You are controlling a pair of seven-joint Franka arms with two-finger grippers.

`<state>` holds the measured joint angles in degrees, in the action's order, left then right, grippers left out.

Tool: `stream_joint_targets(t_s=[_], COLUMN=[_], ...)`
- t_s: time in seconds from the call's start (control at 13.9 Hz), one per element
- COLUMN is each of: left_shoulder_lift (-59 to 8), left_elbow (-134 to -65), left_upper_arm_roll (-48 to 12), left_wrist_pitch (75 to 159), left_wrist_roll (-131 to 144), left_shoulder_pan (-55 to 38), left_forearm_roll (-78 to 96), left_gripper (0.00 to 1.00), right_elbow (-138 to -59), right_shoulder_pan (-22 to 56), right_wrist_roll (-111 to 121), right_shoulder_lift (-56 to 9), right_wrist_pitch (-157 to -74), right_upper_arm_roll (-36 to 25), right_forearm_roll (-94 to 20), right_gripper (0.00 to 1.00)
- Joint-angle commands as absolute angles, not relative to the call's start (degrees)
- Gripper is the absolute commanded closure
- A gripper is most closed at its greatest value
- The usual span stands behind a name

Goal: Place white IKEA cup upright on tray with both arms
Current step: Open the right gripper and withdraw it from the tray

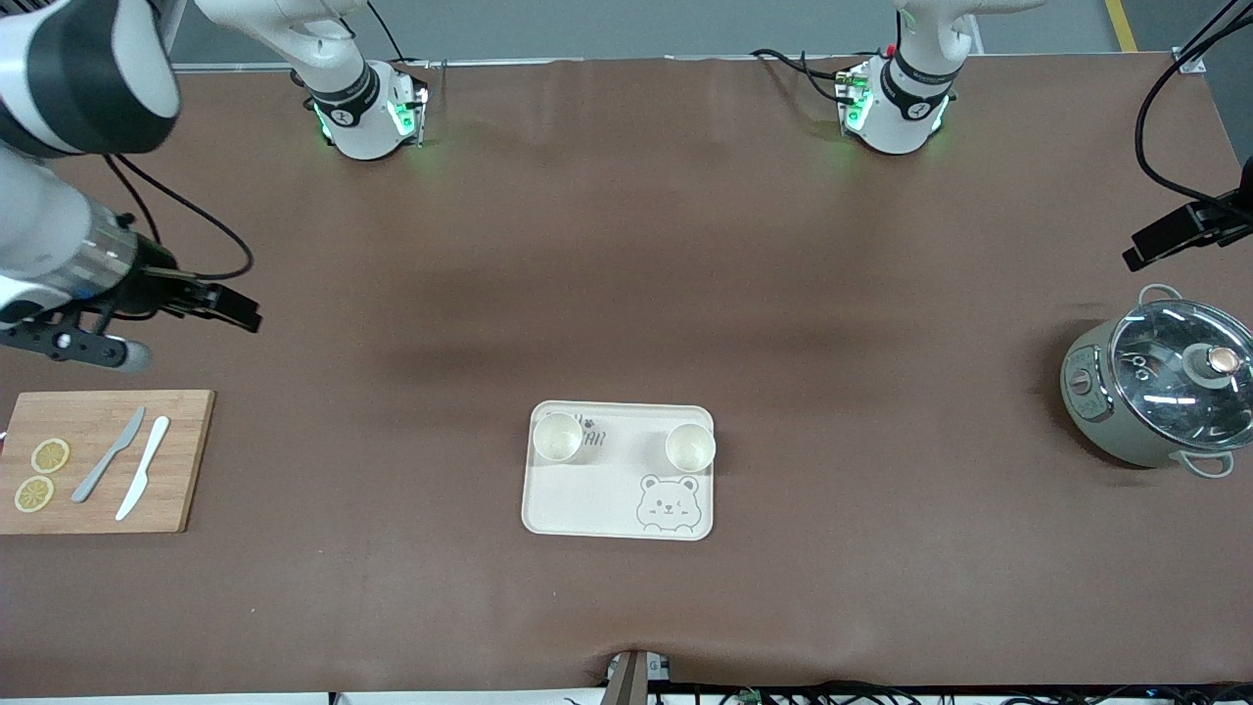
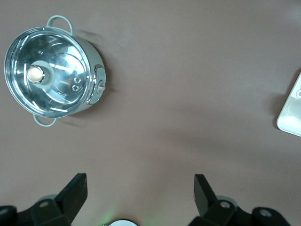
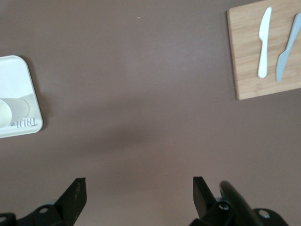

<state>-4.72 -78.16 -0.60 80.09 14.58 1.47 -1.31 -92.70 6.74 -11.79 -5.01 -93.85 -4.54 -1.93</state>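
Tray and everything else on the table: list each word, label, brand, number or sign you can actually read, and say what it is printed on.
Tray: grey lettering beside the cup toward the right arm's end, partly hidden by it; only "AR" reads in the front view, too blurred for more.
Right wrist view: the same lettering appears upside down, unreadable.
Pot: markings on its control panel too small to read.
Cutting board, knives: no text.

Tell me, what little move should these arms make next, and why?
Probably none but waiting: two white cups already stand upright on the tray. The right gripper is open above bare table behind the cutting board; the left gripper is open near the pot.
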Motion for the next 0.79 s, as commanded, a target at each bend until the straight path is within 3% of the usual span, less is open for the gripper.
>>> stream_joint_targets(t_s=[0.0,0.36,0.5,0.72], left_shoulder_lift=[-2.5,0.7,5.3,5.3], left_elbow=[-79.5,-84.6,-91.9,-92.8], left_upper_arm_roll=[-0.9,-1.1,-1.1,-1.1], left_wrist_pitch=[80.0,85.8,90.8,91.2], left_wrist_roll=[13.0,11.8,11.8,11.8], left_shoulder_pan=[3.3,5.1,5.0,4.7], left_forearm_roll=[-2.5,-1.8,-1.7,-1.7], left_gripper=[0.0,0.0,0.0,0.0], right_elbow=[-95.1,-87.2,-87.4,-88.8], right_shoulder_pan=[1.8,-2.6,-2.7,-3.1], right_wrist_roll=[-5.3,4.3,4.2,4.2], right_shoulder_lift=[-0.8,-0.1,2.1,2.4], right_wrist_pitch=[-92.6,-81.9,-81.1,-82.3], right_upper_arm_roll=[-3.5,-3.8,-3.5,-3.6], right_forearm_roll=[-1.1,-1.7,-1.1,-1.2], right_gripper=[0.0,0.0,0.0,0.0])
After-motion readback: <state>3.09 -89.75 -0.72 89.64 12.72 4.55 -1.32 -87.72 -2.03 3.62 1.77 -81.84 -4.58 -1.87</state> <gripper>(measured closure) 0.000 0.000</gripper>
